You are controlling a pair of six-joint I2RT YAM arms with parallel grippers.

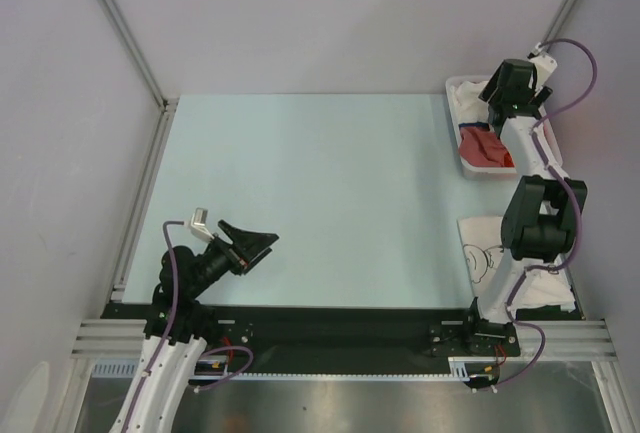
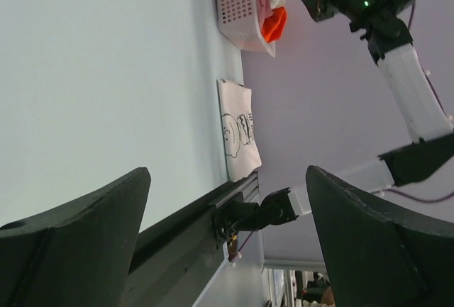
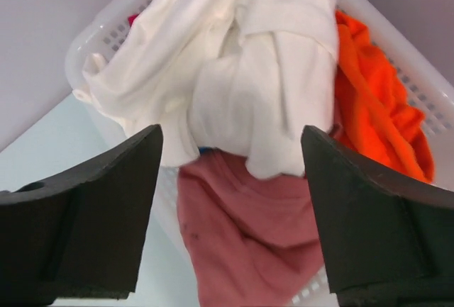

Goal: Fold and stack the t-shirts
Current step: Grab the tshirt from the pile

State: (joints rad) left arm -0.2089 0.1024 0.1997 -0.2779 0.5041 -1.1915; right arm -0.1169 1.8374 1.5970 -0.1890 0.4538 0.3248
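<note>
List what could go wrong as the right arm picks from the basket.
The open right end effector hangs over the white shirt, draped on the pink shirt and orange shirt: it may lift several. Cloth could catch the basket and drag it. The elbow sits above the printed shirt and might ruffle it.
</note>
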